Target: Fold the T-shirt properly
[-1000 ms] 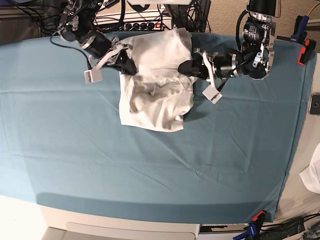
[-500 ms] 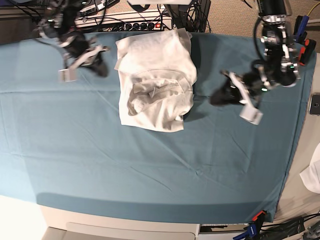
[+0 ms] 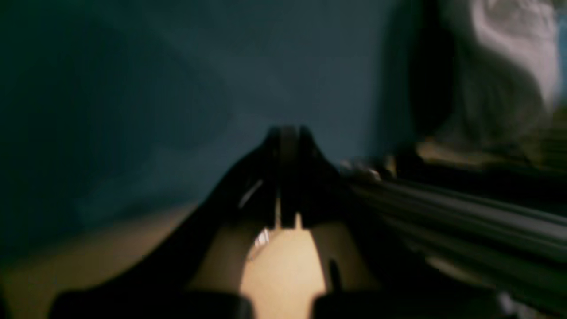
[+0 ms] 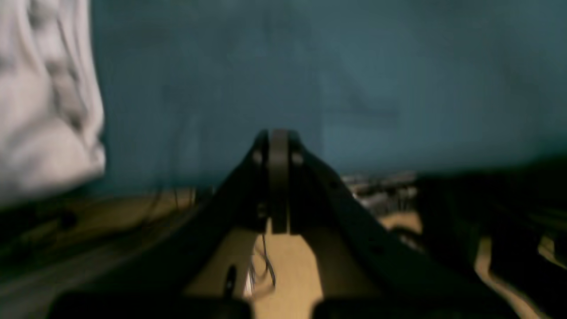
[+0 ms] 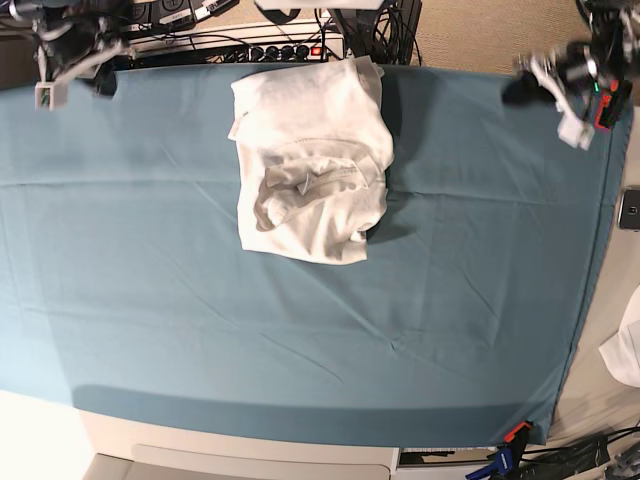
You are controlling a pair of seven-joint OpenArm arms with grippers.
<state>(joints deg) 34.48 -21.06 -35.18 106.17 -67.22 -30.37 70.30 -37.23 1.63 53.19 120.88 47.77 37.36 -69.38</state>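
- One large white short-sleeved cotton T-shirt (image 5: 312,170), wrinkled and without print, lay gathered into a compact upright bundle on the teal fabric table cover (image 5: 300,330), toward the far middle of the table. Its top edge reached the cover's far border. Judged as folded, though loosely: creases and a puckered centre showed.
- One left gripper (image 5: 522,88), black, hung at the far corner on the base view's right, well apart from the T-shirt. In its wrist view (image 3: 285,133) the jaws met with no gap and nothing between them: clenched empty.
- One right gripper (image 5: 105,78), black, hung at the opposite far corner, likewise well apart from the garment. Its wrist view (image 4: 273,135) showed the jaws pressed together, holding nothing.
- Placement of both arms, at the corners and clear of the cloth, read as a retreat still under way, suiting a task at or near its end.
- One small white cloth piece (image 5: 627,350) lay off the cover at the base view's right edge.
- Two white camera housings, one on each gripper; blurred.
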